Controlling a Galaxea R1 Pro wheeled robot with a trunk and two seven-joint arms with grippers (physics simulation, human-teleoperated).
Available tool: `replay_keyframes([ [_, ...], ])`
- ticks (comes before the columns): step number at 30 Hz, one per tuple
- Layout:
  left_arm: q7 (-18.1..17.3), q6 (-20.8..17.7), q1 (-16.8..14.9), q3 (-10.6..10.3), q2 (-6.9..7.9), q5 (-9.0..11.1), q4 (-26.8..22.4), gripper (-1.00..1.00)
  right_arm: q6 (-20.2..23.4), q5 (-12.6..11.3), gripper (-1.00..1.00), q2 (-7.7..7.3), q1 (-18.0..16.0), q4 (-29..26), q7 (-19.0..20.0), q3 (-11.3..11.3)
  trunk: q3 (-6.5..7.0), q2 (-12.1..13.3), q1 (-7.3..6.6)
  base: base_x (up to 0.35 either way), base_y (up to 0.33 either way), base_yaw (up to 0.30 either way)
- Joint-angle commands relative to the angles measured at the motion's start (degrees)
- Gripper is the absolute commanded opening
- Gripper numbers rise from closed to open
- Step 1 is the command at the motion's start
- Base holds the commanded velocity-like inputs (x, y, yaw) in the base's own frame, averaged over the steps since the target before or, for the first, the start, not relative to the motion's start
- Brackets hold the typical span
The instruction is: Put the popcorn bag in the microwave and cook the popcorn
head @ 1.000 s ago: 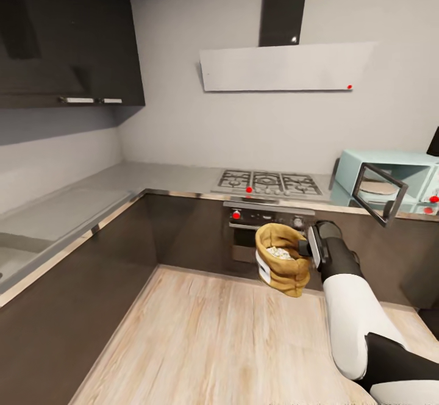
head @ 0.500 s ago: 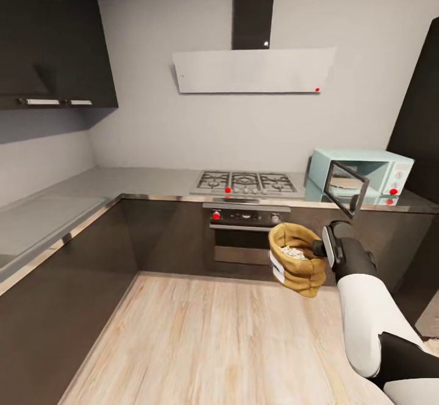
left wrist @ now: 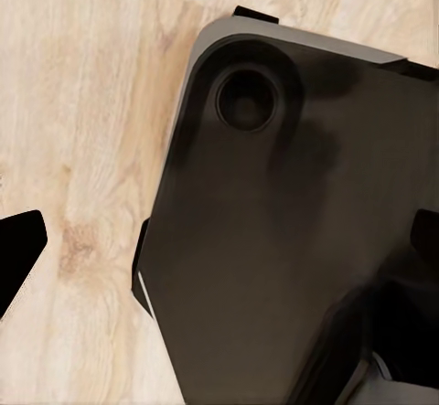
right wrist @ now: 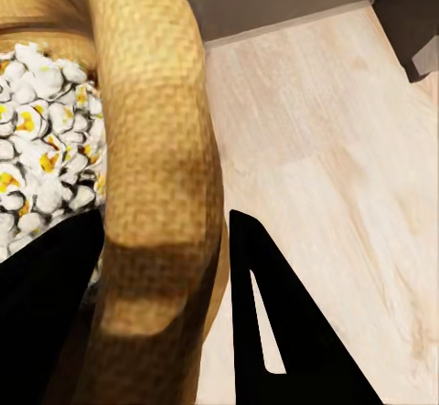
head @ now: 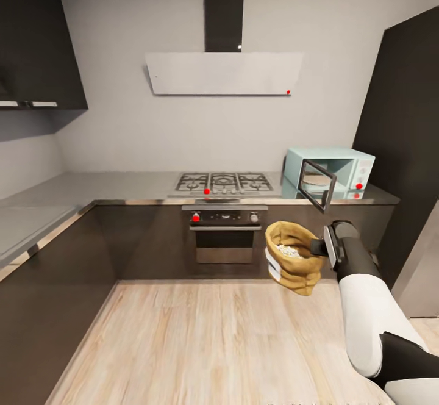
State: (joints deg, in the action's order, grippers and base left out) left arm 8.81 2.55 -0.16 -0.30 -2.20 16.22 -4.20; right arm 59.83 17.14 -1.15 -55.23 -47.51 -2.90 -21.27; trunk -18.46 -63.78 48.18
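Microwave (head: pixel 332 172) had swung nearer centre as the view turned; right gripper (head: pixel 318 247) fingers clenched the popcorn bag (head: pixel 292 258) below its open door; left fingers' state unclear.

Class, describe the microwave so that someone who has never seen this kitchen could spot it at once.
Follow the grey countertop along the back wall, past the gas hob, to its right end beside the tall dark cabinet. There sits the microwave, a small boxy unit. Its pale mint-blue body and dark-framed door standing open set it apart from the dark built-in oven below the hob.

Even, soft, slightly blurry renders
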Motion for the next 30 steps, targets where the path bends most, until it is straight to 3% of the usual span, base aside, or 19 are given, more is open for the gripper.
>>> replay_keyframes([
  [1,0.2,0.2,0.0,-0.1,-0.02,0.3,0.0,1.0,0.2,-0.1,-1.0,-0.91,-0.1,0.0,2.0,0.0,-0.04,0.0,0.0,0.0,0.0,-0.236],
  [3,0.2,0.2,0.0,-0.1,-0.03,0.3,0.0,1.0,0.2,-0.1,-1.0,-3.43,-0.1,0.0,7.0,0.1,0.02,0.0,0.0,0.0,0.0,-0.236],
  [6,0.2,0.2,0.0,-0.1,-0.01,0.3,0.0,1.0,0.2,0.0,-1.0,-4.11,-0.1,0.0,9.1,0.2,0.1,0.0,0.0,0.0,0.0,-0.236],
  [30,0.2,0.2,0.0,-0.1,-0.08,0.4,0.0,1.0,0.2,1.0,-1.0,-4.12,-0.1,0.0,9.0,0.3,0.74,0.0,0.0,0.0,0.0,-0.237],
])
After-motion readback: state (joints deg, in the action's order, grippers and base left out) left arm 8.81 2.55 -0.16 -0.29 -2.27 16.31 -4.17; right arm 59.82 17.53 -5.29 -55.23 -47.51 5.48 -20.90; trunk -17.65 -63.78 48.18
